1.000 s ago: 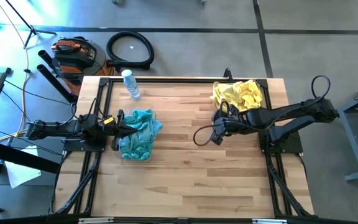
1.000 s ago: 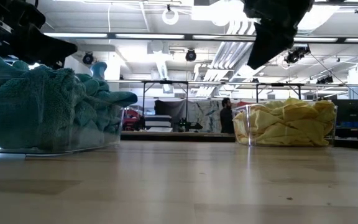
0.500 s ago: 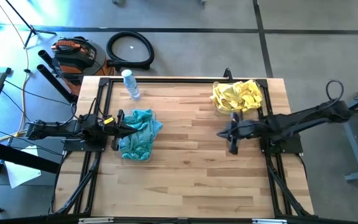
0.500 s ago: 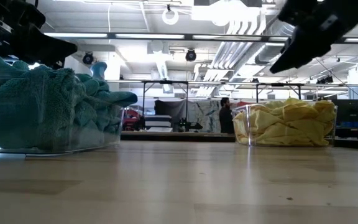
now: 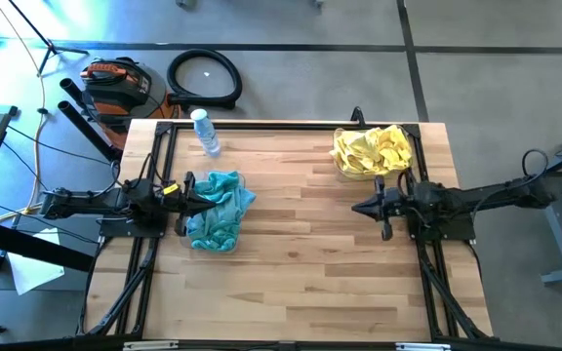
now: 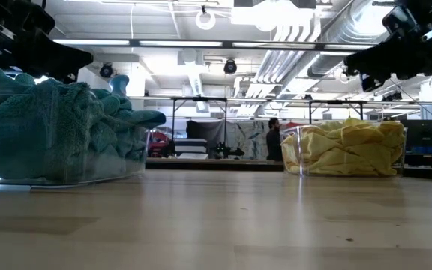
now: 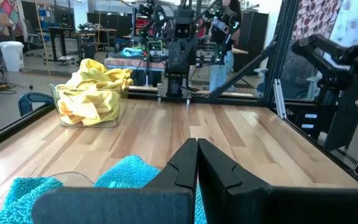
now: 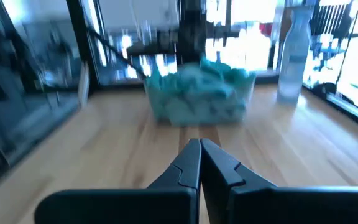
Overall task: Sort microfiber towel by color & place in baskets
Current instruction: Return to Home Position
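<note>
Nearby, a water bottle (image 5: 204,132) stands beyond the teal-filled basket (image 6: 130,154) that the left gripper (image 5: 185,198) overhangs, fingers together, while the right gripper (image 5: 361,207), fingers likewise together, hovers beside the yellow-filled basket (image 6: 290,154).

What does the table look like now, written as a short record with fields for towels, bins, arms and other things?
teal towels: piled in left bin
yellow towels: piled in right bin
loose towels on table: none seen
left arm: jaws shut, beside left bin
right arm: jaws shut, holding nothing, near right bin
water bottle: upright, apart from both bins
</note>
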